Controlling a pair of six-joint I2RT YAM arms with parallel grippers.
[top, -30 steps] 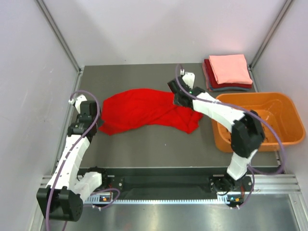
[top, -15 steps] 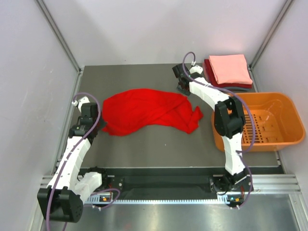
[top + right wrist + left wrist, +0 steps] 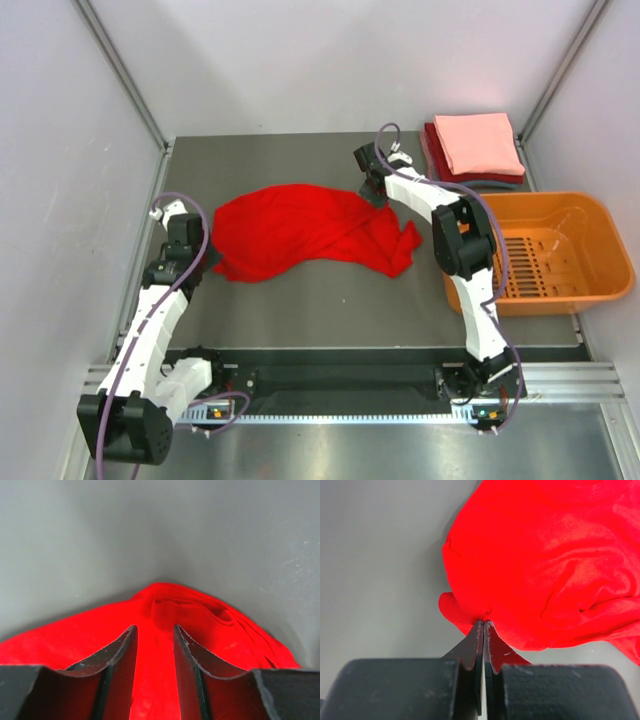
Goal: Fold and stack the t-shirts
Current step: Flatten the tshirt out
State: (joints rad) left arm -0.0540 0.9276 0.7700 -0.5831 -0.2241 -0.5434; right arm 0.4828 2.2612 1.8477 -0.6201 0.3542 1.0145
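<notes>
To the left of the orange basket [image 3: 530,197], the bright red t-shirt [image 3: 300,230] lies crumpled and unfolded on the grey surface [image 3: 300,310], spread in a long wrinkled heap whose nearest corner stops just short of the basket's left wall. At the shirt's end farthest from the basket, the left gripper [image 3: 205,262] sits raised at the cloth's edge. In the left wrist view, this gripper [image 3: 484,622] has its fingers pressed tightly together, and a small tuck of the red hem is pinched at their tips. At the shirt's far edge, on the end closer to the basket, the right gripper [image 3: 377,193] points down at the cloth. In the right wrist view, this gripper [image 3: 154,628] has its fingers spread with a clear gap, and red fabric shows between and beneath them. Whether the tips touch the cloth cannot be told. Behind the basket, at the back right corner of the surface, three folded shirts form a neat stack: the salmon-pink t-shirt [image 3: 478,143] on top, the dark red t-shirt [image 3: 432,150] under it, and the grey-blue t-shirt [image 3: 480,184] peeking out at the bottom.
</notes>
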